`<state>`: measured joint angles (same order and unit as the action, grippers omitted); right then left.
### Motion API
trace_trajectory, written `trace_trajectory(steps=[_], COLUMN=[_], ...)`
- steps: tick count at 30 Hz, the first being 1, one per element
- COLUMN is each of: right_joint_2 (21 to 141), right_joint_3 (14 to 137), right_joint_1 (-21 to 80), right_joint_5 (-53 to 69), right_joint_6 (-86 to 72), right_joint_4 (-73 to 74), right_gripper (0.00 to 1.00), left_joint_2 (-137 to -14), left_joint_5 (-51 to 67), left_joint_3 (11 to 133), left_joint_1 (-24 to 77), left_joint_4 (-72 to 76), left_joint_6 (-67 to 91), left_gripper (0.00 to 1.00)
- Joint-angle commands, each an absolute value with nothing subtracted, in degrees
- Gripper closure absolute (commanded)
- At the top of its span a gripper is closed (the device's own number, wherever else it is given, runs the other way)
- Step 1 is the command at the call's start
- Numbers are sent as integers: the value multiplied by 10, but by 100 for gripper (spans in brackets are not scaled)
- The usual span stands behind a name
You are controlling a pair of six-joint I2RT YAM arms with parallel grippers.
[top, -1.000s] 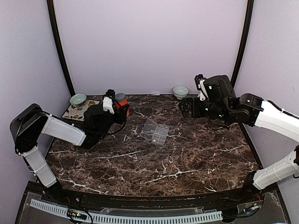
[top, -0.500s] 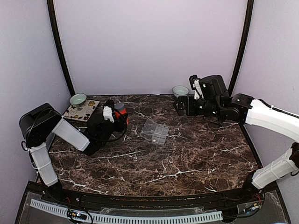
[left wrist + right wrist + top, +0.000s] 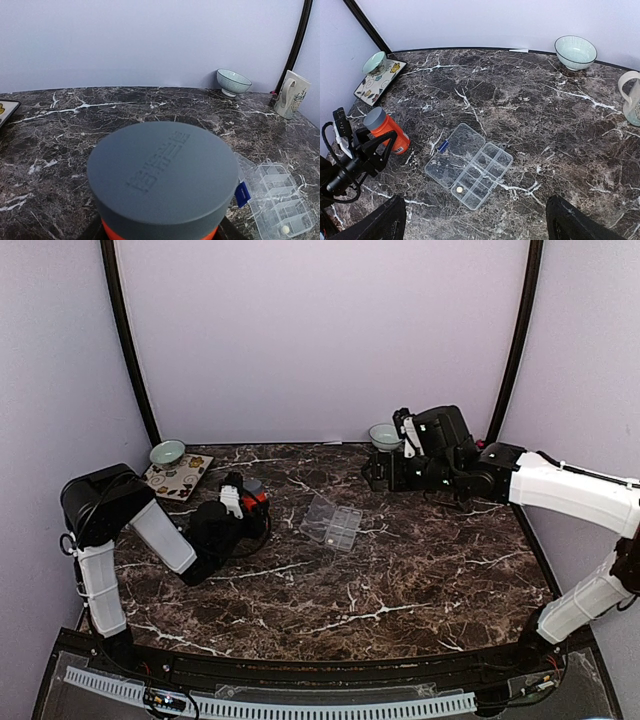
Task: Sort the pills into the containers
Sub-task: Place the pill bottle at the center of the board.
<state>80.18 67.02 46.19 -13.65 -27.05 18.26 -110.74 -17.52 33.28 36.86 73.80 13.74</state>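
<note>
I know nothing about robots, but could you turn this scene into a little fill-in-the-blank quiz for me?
1. The left gripper grips an orange bottle that has a ____ cap.
2. The clear organiser box lies mid-table with its lid ____.
3. Inside it lies exactly ____ pill.
4. The right gripper, its jaws spread wide, holds ____.

Missing words: grey; open; one; nothing

Left gripper [image 3: 247,503] with orange bottle [image 3: 254,495] lowered toward the table, right gripper [image 3: 373,473] shifted leftward
</note>
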Motion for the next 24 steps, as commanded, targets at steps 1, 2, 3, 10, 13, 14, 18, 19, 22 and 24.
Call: trace_trajectory(steps=[1, 2, 3, 10, 13, 14, 18, 19, 22, 24], right_joint_2=[809, 810, 811, 817, 819, 820, 820, 820, 819, 818], right_joint_3=[665, 665, 665, 665, 665, 664, 664, 664, 664, 664], right_joint_1=[455, 454, 453, 451, 449, 449, 450, 450, 449, 449], right_joint_5=[-120, -118, -117, -110, -107, -105, -102, -101, -98, -96], right_joint_6=[-272, -272, -272, -272, -271, -272, -273, -274, -277, -280], right_joint_4=[155, 153, 153, 151, 151, 152, 152, 152, 151, 150], right_gripper=[2, 2, 2, 2, 2, 2, 2, 2, 2, 2], left_joint_2=[-1121, -1125, -1129, -1156, -1166, -1168, -1181, -1183, -1184, -1184], left_joint_5=[-190, -191, -192, -191, -188, -188, -186, -185, -182, -183], left_joint_3=[322, 321, 319, 319, 321, 320, 311, 310, 309, 307], left_joint_1=[371, 371, 372, 373, 373, 374, 374, 375, 378, 379], left_joint_4=[799, 804, 809, 843, 848, 850, 875, 883, 884, 882], left_joint_6=[147, 147, 146, 139, 137, 136, 135, 133, 126, 130], left_gripper=[100, 100, 100, 94, 92, 91, 87, 86, 83, 81])
